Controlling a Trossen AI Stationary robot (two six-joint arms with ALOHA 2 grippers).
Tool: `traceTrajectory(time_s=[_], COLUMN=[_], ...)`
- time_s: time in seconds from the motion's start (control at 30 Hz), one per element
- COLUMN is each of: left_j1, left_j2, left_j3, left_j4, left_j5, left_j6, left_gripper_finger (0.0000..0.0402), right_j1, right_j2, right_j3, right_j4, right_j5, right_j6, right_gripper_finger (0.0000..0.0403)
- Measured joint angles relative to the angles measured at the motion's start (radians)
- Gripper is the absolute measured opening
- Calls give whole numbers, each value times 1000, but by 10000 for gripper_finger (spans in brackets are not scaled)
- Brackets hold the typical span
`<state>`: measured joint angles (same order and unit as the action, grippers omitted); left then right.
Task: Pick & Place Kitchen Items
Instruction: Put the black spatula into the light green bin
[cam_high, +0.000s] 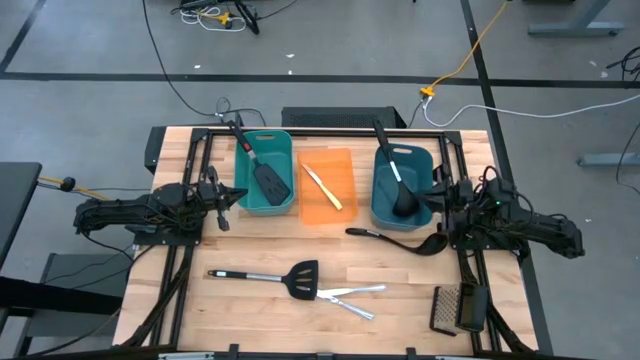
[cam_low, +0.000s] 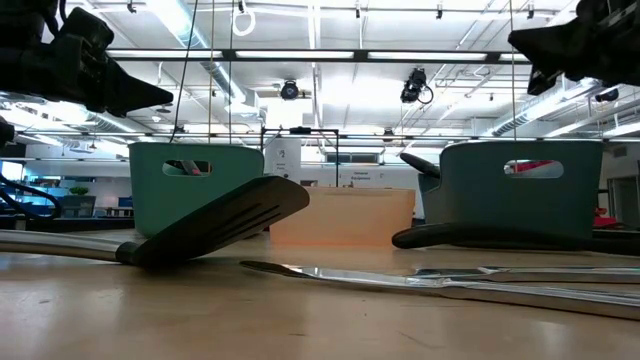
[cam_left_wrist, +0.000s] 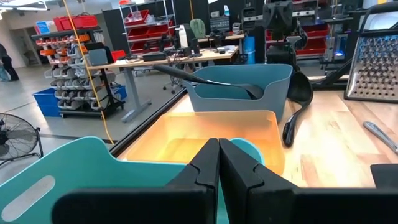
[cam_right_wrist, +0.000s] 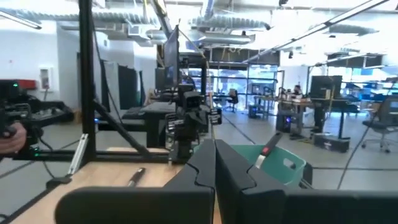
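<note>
A black slotted spatula (cam_high: 270, 276) with a steel handle lies flat on the wood table, near the front. Silver knives (cam_high: 347, 295) lie beside its blade. A black ladle (cam_high: 395, 240) lies in front of the blue tub (cam_high: 403, 185). A second spatula (cam_high: 262, 172) leans in the teal tub (cam_high: 284, 165). A pale yellow knife (cam_high: 322, 187) lies in the orange tub (cam_high: 340, 160). A black spoon (cam_high: 397, 185) leans in the blue tub. My left gripper (cam_high: 238, 196) is shut and empty, left of the teal tub. My right gripper (cam_high: 432, 197) is shut and empty, right of the blue tub.
A metal grater (cam_high: 458, 308) lies at the front right corner. The three tubs stand in a row across the far half of the table. Black frame rails (cam_high: 190, 170) run along both sides, under the arms. Bare wood (cam_high: 300, 240) shows between the tubs and the spatula.
</note>
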<state>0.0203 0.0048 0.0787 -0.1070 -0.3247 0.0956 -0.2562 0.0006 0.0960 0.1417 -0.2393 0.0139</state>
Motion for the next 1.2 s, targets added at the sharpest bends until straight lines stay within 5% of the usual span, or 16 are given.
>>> traceTrajectory(time_s=[0.43, 0.77, 0.9, 1.2], left_j1=[-19, -189, -264, -400], left_j2=[36, 451, 642, 1060], left_j3=[1, 95, 245, 620], left_j4=[79, 250, 103, -536], left_j5=[117, 107, 106, 157], left_j6=[-10, -101, -202, -577], left_gripper_finger=[5, 6, 19, 85], right_j1=[1, 6, 6, 6], right_j2=[-1, 1, 1, 1], right_j3=[-23, -81, -81, -81], right_j4=[-128, -47, -47, -48], right_j5=[-69, -93, -95, -120], right_j6=[-26, 4, 17, 50], right_gripper_finger=[0, 4, 5, 6])
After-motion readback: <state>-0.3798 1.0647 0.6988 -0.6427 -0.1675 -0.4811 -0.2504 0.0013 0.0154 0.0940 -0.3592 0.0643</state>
